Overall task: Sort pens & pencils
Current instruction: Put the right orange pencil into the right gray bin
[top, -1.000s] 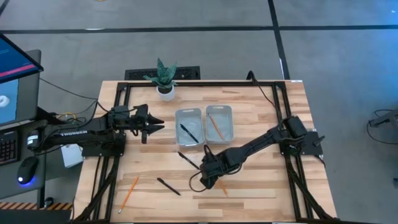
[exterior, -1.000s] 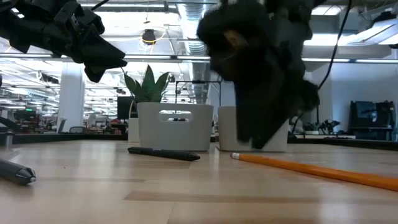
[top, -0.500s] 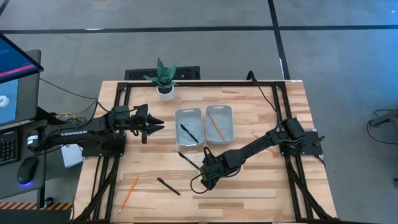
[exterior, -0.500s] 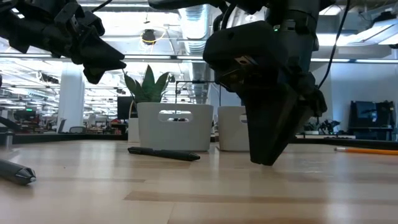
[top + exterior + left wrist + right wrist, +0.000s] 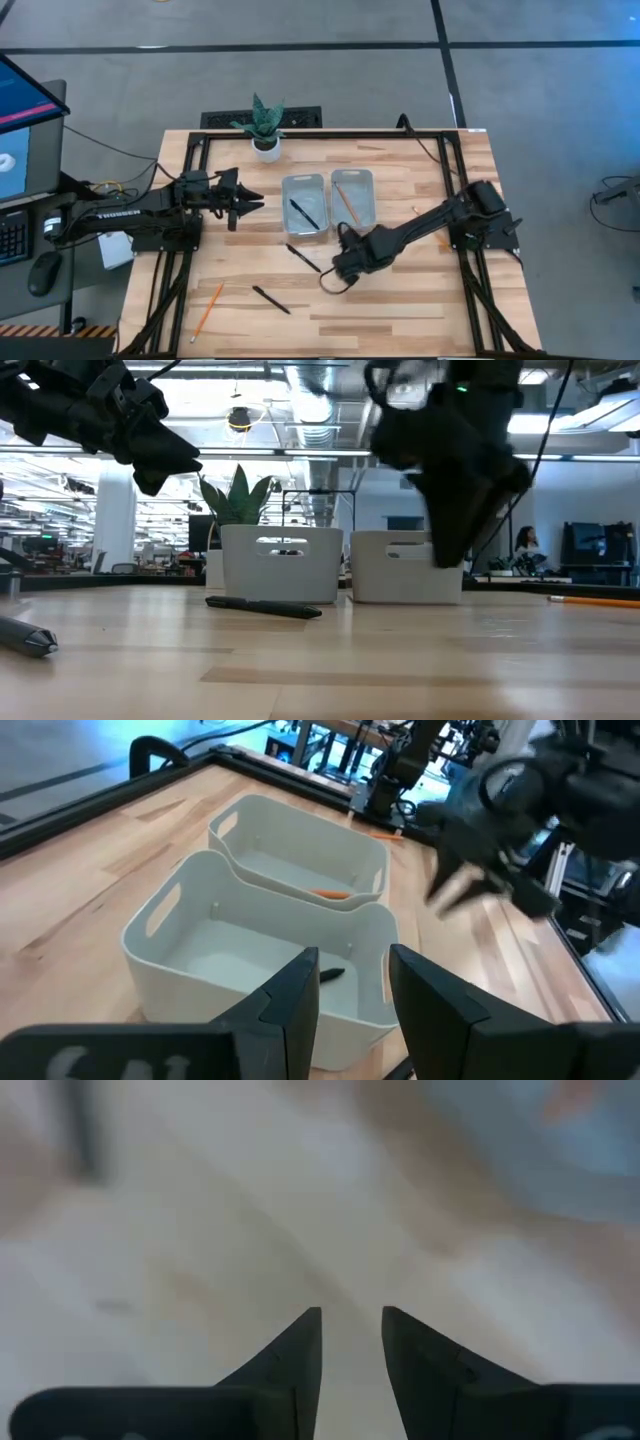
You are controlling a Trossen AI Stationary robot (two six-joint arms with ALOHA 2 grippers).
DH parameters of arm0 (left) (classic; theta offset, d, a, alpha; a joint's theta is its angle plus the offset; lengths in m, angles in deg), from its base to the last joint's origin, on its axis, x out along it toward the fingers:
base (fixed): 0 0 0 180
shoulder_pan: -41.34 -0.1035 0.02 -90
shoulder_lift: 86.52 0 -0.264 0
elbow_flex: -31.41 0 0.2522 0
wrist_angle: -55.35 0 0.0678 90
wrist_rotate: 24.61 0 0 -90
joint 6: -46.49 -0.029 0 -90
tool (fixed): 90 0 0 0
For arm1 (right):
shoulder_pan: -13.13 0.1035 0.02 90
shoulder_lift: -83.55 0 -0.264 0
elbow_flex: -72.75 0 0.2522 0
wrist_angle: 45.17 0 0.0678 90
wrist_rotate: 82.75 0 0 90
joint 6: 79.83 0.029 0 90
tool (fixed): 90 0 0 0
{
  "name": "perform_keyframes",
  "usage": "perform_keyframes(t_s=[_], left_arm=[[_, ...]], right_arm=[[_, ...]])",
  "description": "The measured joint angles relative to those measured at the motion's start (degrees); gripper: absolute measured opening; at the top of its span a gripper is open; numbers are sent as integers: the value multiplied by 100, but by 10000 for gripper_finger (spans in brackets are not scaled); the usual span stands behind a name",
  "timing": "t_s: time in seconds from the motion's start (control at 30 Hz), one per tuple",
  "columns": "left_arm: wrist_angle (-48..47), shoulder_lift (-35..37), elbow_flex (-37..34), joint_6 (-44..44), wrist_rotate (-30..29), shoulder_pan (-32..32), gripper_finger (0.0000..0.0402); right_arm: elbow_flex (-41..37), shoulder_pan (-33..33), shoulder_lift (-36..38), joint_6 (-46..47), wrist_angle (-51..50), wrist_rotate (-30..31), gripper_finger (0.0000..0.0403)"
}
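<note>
At the table's (image 5: 420,310) front left corner lies one orange pencil (image 5: 206,310), slanted, well apart from everything else. Just to its right, nearer the middle, a black pen (image 5: 270,299) lies on the bare wood.

The left arm is stretched out above the left side of the table, its left pincer (image 5: 252,203) hanging in the air just left of the two bins. In the left wrist view its two fingers (image 5: 290,1005) stand a narrow gap apart with nothing between them.

A small potted plant (image 5: 264,125) stands at the back edge. In front of it, two pale bins sit side by side, nearly touching. The left bin (image 5: 304,204) holds one black pen (image 5: 304,213); the right bin (image 5: 353,198) holds one orange pencil (image 5: 346,205). A third black pen (image 5: 303,257) lies on the wood just in front of the left bin.

The right arm reaches in from the right edge, and the right pincer (image 5: 338,271) is raised off the table just in front of the right bin, beside that third pen. Its fingers (image 5: 290,1355) show a narrow gap in the right wrist view, and nothing is seen held there. In the low view, an orange pencil (image 5: 592,600) lies on the table at the far right.
</note>
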Motion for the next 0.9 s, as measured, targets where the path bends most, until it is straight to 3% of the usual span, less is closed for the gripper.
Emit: perform_keyframes(t_s=[0.27,0.47,0.9], left_arm=[[-46,0,0,-9,1,-2,115],[-50,-2,0,-12,2,-1,115],[-28,-1,0,-15,1,-2,115]], right_arm=[[-2,-180,505,169,-2227,283,125],[0,-182,1001,170,-2595,609,119],[-13,-193,2667,561,-3484,2016,117]])
